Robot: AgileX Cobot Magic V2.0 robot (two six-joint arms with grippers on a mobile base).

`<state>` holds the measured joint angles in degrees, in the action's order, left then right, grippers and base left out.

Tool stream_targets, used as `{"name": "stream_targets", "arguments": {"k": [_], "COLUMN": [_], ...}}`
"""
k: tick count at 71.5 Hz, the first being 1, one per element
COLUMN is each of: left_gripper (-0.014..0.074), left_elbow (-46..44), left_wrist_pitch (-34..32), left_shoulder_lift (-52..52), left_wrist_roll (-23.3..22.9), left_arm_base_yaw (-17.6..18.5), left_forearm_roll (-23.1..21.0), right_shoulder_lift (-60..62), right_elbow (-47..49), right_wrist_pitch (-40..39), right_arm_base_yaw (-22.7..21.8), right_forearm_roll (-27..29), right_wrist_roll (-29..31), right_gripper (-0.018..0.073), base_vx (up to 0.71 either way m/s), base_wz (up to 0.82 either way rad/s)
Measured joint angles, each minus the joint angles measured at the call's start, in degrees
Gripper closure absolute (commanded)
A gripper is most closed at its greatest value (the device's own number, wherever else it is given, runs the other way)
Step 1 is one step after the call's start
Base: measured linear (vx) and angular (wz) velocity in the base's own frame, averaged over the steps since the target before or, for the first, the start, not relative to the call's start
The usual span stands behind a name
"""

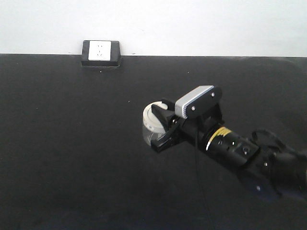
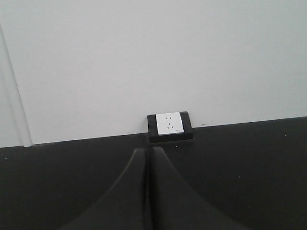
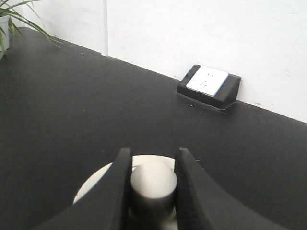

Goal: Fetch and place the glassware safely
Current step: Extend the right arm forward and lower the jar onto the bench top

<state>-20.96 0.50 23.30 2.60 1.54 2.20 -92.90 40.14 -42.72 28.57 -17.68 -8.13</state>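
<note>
We see a small, squat clear glass jar (image 1: 152, 128) standing upright on the black tabletop, near its middle and well apart from the back wall. Its round off-white lid (image 3: 98, 184) is in place, with a pale central knob (image 3: 152, 181) rising from the top. We find that knob pinched between two black gripper fingers (image 3: 116, 191) in the right wrist view.

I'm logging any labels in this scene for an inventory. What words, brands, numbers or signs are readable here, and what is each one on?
None can be read.
Socket box: only plug holes on its white face, plus a tiny mark at the lower corner, too small to read.
Right arm's yellow band: dark marks, too blurred to read.
Jar lid: no legible marks; the right tool grips its knob.
Left tool: plain black.
</note>
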Motion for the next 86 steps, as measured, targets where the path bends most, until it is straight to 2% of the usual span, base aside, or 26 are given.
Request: {"name": "stream_targets", "arguments": {"k": [12, 19, 24, 38, 59, 86], "left_gripper": [0.0603, 0.0603, 0.0603, 0.0603, 0.0603, 0.0603], "left_elbow": [0.0, 0.0, 0.0, 0.0, 0.0, 0.0], "left_wrist_pitch": [0.0, 0.0, 0.0, 0.0, 0.0, 0.0], "left_shoulder_lift": [0.0, 0.0, 0.0, 0.0, 0.0, 0.0], "left_wrist_roll": [0.0, 0.0, 0.0, 0.0, 0.0, 0.0], "left_arm_base_yaw": [0.0, 0.0, 0.0, 0.0, 0.0, 0.0], "left_forearm_roll": [0.0, 0.0, 0.0, 0.0, 0.0, 0.0], "right_shoulder_lift": [-4.66, -7.58, -9.76, -15.74, -22.88, -27.12], "right_elbow": [4.24, 6.12, 7.11, 9.17, 12.19, 13.37], "right_wrist_pitch": [-3.07, -7.43, -11.1, -16.99, -17.96, -19.03], "right_arm_base_yaw": [-7.24, -10.16, -12.14, -14.66, -14.99, -14.99], "right_forearm_roll": [-17.19, -24.2, -26.73, -28.61, -32.23, -32.03], "right_wrist_roll": [-9.83, -14.15, -15.85, -15.53, -12.65, -10.94], "right_gripper": [0.056, 0.056, 0.056, 0.056, 0.056, 0.056], "base_vx": [0.0, 0.0, 0.0, 0.0, 0.0, 0.0], "base_wz": [0.0, 0.0, 0.0, 0.0, 0.0, 0.0]}}
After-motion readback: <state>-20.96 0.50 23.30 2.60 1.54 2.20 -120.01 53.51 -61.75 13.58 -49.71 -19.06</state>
